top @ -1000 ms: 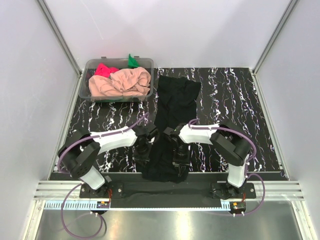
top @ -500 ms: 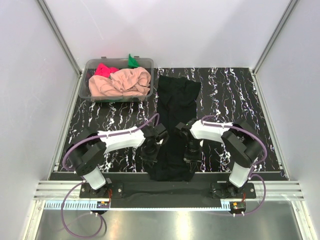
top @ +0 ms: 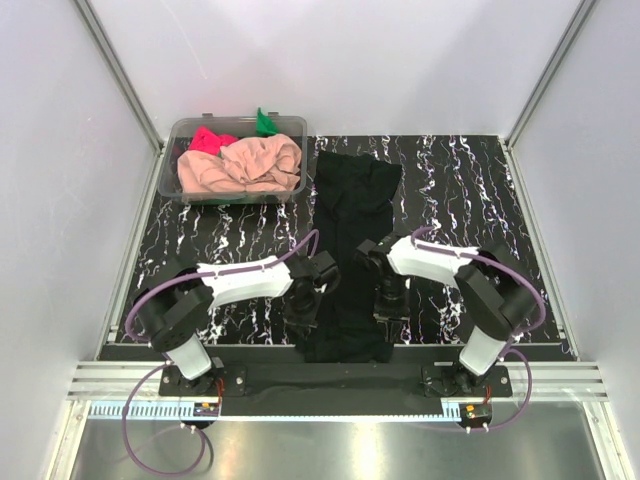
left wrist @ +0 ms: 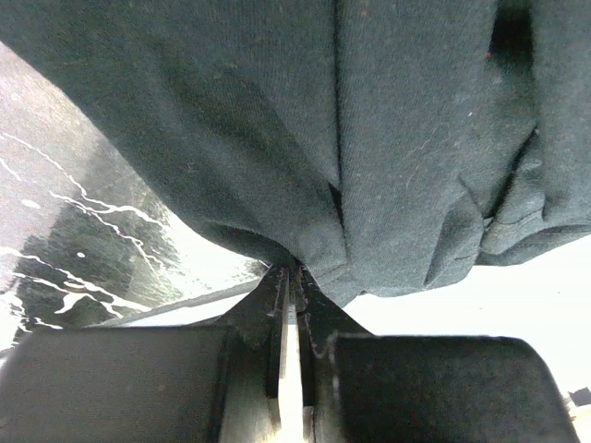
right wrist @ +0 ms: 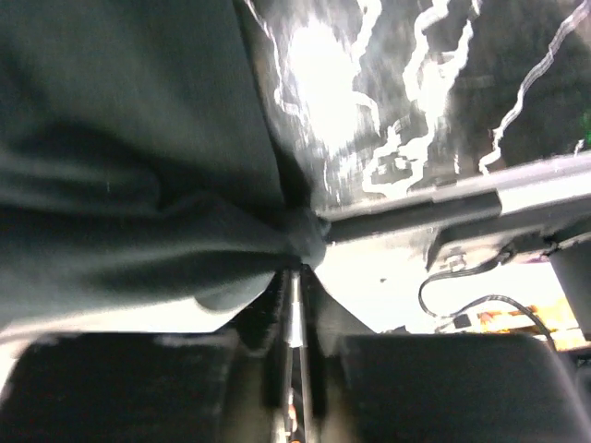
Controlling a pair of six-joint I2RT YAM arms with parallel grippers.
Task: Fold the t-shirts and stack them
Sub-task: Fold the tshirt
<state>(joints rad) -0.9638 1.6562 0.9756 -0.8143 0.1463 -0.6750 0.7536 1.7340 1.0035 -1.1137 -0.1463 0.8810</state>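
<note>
The left pincer (top: pixel 303 312) is shut tight on the near edge of the black shirt (top: pixel 352 200), at 7 o'clock. The right pincer (top: pixel 388 318) pinches the same edge at 5 o'clock. The table (top: pixel 460 190) has the black shirt lying in a long strip down its middle, from 12 to 6. The tub (top: pixel 180 135) sits at 10 o'clock. In it lie a peach shirt (top: pixel 240 168), a red shirt (top: pixel 207 140) and a green shirt (top: pixel 264 123).
</note>
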